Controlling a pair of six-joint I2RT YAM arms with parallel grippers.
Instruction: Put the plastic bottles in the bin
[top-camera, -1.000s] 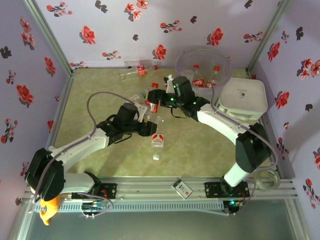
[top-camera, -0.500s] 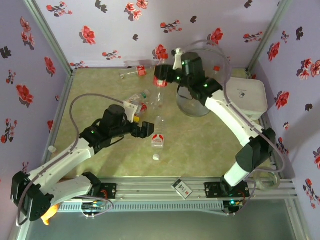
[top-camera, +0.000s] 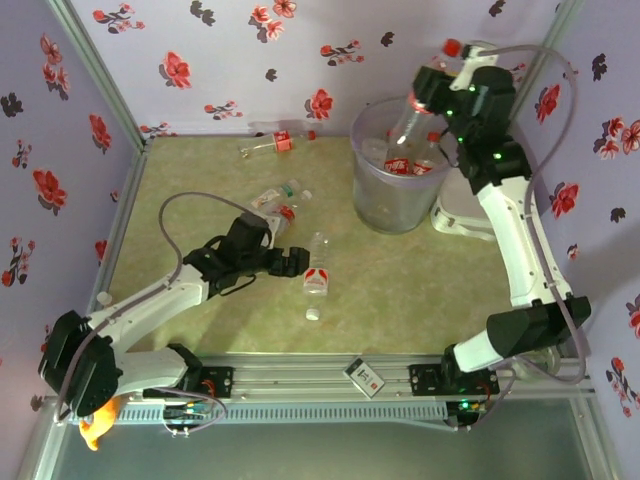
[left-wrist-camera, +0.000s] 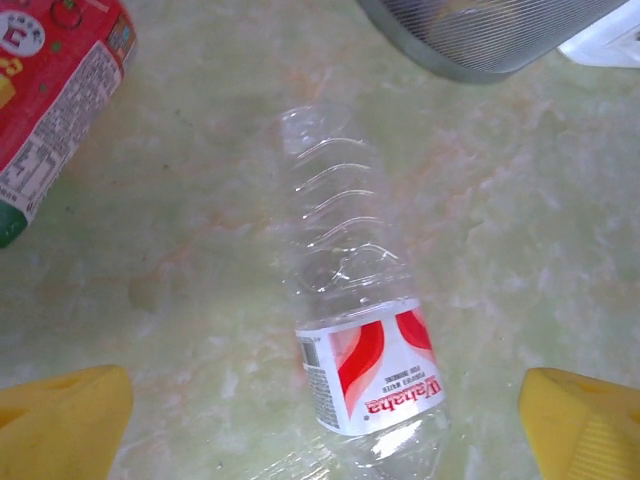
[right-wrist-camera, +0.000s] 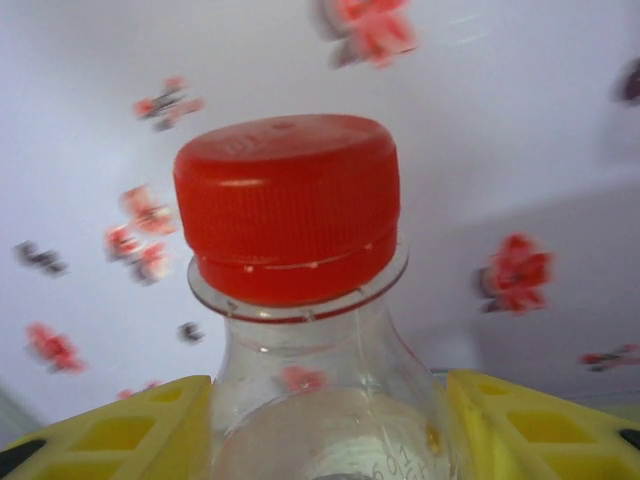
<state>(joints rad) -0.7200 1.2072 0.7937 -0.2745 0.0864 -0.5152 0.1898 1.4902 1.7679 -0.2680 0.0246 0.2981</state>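
My right gripper (right-wrist-camera: 320, 430) pinches a clear red-capped bottle (right-wrist-camera: 290, 210) above the round translucent bin (top-camera: 385, 205); left gripper (left-wrist-camera: 325, 430) spread wide over a ribbed bottle (left-wrist-camera: 340, 250) on the mottled desk (left-wrist-camera: 520, 230)

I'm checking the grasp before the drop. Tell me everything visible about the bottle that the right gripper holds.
The held bottle is clear plastic with a ribbed red cap and a collar ring below it. The right gripper has its yellow fingers pressed on the shoulders from both sides, just under the neck. From above it hangs tilted, cap uppermost, base over the open mouth of the bin, apparently touching nothing but the fingers. Whether it carries a label I cannot tell.
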